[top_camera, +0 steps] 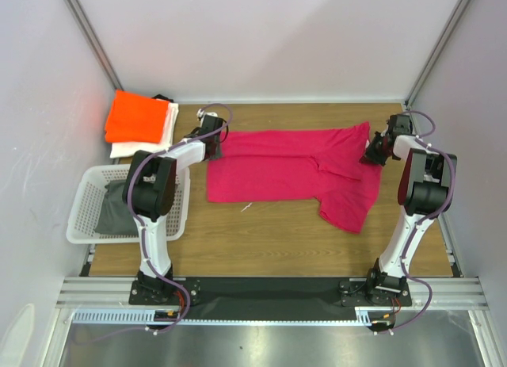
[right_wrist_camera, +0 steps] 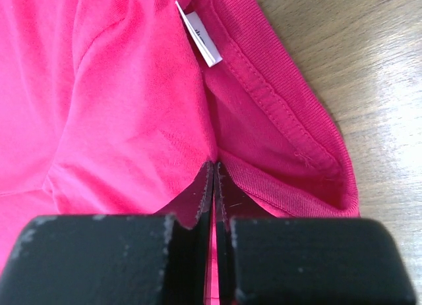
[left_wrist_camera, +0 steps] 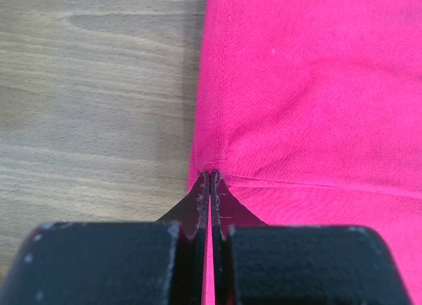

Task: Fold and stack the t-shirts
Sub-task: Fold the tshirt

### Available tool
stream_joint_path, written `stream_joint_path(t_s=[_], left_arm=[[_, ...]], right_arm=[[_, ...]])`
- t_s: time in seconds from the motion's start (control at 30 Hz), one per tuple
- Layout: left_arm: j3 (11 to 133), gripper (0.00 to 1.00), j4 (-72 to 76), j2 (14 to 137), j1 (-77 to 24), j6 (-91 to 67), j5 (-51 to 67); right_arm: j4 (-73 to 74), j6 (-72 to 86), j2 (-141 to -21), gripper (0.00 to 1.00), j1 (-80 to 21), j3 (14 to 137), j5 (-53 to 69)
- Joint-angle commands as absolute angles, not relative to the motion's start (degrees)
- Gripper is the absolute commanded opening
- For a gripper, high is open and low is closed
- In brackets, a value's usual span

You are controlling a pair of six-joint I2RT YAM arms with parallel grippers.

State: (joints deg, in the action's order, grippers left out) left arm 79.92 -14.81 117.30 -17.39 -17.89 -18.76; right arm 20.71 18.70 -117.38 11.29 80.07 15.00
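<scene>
While arms (top_camera: 162, 177) stretch forward, left tool (left_wrist_camera: 210, 176), right tool (right_wrist_camera: 214, 165) clamp pink tee (top_camera: 277, 165) ends.

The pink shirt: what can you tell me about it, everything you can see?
The pink shirt is soft magenta cloth with stitched seams. It lies mostly flat on the wooden table, stretched sideways between the arms. One sleeve points toward the near edge. The left gripper is shut on its hemmed edge. The right gripper is shut on cloth beside the ribbed collar, where a white label shows.
</scene>
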Motion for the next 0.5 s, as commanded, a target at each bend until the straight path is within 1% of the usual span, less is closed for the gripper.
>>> stream_joint_path(t_s=[0.0,0.47], left_arm=[[79.54,0.0,-13.71,113.29,-16.61,-16.96,-18.72],[79.63,0.0,-13.71,113.2,-16.08,-17.49,-18.63]], right_arm=[[21.62,17.4,-115.67,0.0,10.99,82.0,12.49],[21.45,17.84,-110.57,0.0,12.3,79.46,11.6]])
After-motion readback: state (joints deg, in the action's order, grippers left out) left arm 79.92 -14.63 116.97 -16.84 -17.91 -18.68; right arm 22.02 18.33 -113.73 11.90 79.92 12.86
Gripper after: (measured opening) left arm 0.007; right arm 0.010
